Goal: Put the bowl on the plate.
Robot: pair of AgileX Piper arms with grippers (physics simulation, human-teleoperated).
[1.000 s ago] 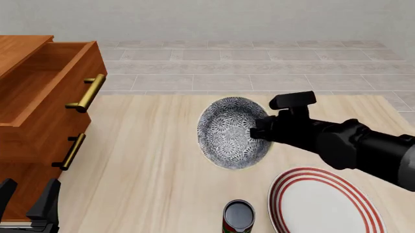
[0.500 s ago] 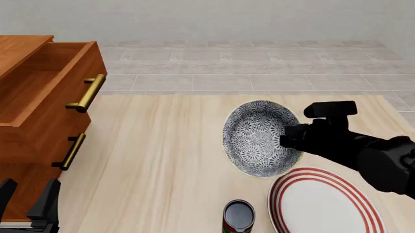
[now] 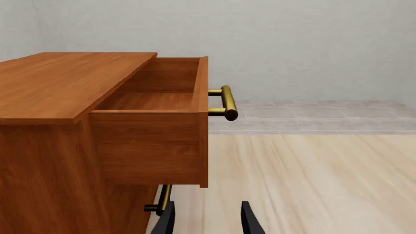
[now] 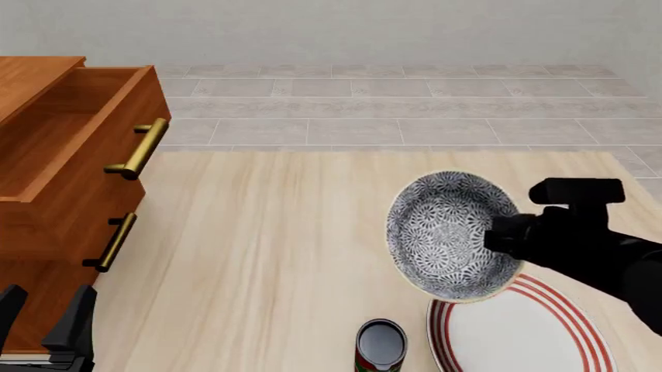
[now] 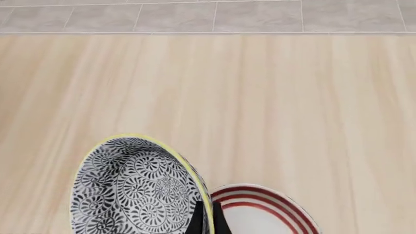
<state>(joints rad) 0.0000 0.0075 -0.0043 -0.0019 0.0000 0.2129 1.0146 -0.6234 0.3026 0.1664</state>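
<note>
The right pincer (image 5: 204, 218) pinches the bowl (image 4: 451, 235) by its thin rim; probably stiff, slick ceramic, it could swing. Left pincer (image 3: 208, 219) is spread.

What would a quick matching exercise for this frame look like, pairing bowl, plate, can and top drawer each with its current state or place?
Things:
1. bowl
2. plate
3. can
4. top drawer

States or places:
A. pulled open, at the table's left
B. standing at the near edge, left of the plate
C. held at its rim by the right gripper, overlapping the plate's far edge in the front view
D. lying flat at the near right of the table

Pairs: 1-C, 2-D, 3-B, 4-A
</note>
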